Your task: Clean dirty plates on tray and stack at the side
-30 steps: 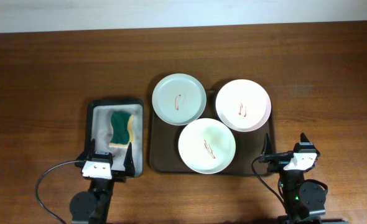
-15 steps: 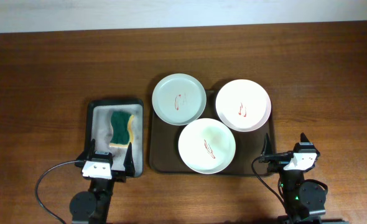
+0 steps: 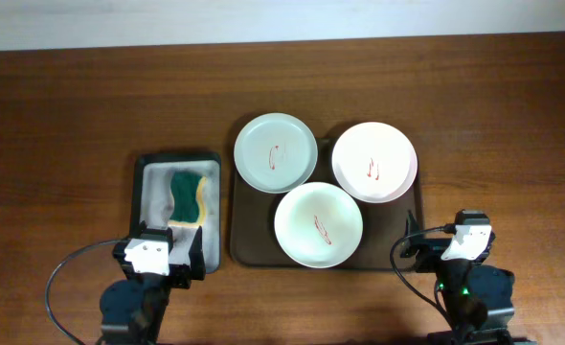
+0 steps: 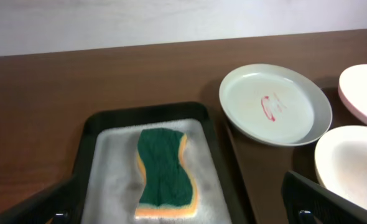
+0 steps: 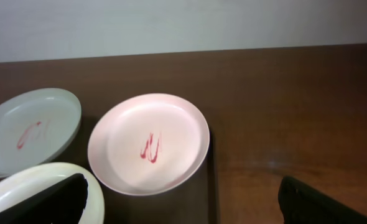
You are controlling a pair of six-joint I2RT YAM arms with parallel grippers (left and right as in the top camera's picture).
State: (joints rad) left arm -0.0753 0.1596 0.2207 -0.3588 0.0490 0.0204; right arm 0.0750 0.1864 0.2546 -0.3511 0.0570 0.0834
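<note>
Three plates lie on the dark brown tray (image 3: pixel 249 225), each with a small red smear. The pale green plate (image 3: pixel 276 153) is at the far left, the pinkish white plate (image 3: pixel 374 161) at the far right, the cream-white plate (image 3: pixel 318 225) in front. My left gripper (image 3: pixel 163 247) is open and empty over the near end of the small black tray; the left wrist view (image 4: pixel 180 211) shows the green plate (image 4: pixel 275 104). My right gripper (image 3: pixel 442 240) is open and empty by the brown tray's near right corner; the right wrist view (image 5: pixel 186 205) shows the pinkish plate (image 5: pixel 149 143).
A small black tray (image 3: pixel 146 182) with a whitish inside stands left of the brown tray. It holds a green and yellow sponge (image 3: pixel 188 198), which also shows in the left wrist view (image 4: pixel 165 165). Brown wooden table lies all round.
Both arms have shifted a little toward the near table edge. The plates, trays and sponge have not moved.
</note>
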